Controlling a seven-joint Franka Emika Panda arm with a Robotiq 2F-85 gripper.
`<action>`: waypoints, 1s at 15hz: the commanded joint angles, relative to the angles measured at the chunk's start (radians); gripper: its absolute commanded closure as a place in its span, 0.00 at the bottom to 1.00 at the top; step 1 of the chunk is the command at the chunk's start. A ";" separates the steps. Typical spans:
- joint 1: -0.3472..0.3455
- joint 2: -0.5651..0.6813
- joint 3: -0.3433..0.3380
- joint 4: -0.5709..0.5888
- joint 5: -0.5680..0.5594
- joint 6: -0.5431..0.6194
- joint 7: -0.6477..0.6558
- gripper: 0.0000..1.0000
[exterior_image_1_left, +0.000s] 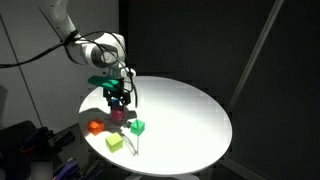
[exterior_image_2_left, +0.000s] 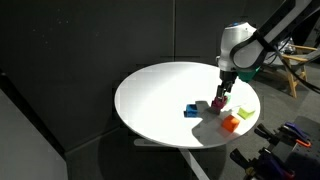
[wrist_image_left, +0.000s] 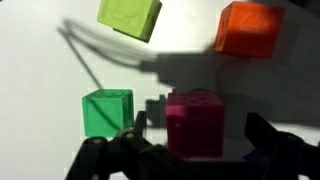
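Observation:
My gripper (wrist_image_left: 196, 138) is open and hangs low over the round white table (exterior_image_1_left: 190, 110). A magenta cube (wrist_image_left: 195, 122) stands below its two dark fingers (wrist_image_left: 262, 132). A green cube (wrist_image_left: 106, 112) sits just to the left of the magenta one in the wrist view. Farther off lie a yellow-green cube (wrist_image_left: 130, 15) and an orange cube (wrist_image_left: 249, 28). In both exterior views the gripper (exterior_image_1_left: 119, 101) (exterior_image_2_left: 222, 93) stands right above the magenta cube (exterior_image_2_left: 217, 103), near the table's edge.
A blue block (exterior_image_2_left: 190, 110) lies on the table a little apart from the magenta cube. The orange cube and yellow-green cube (exterior_image_1_left: 114, 143) sit close to the table rim. Dark curtains surround the table.

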 joint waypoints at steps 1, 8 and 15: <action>-0.002 -0.099 0.007 -0.069 0.034 -0.044 0.045 0.00; -0.009 -0.240 0.008 -0.137 0.079 -0.153 0.167 0.00; -0.024 -0.392 0.016 -0.162 0.100 -0.280 0.245 0.00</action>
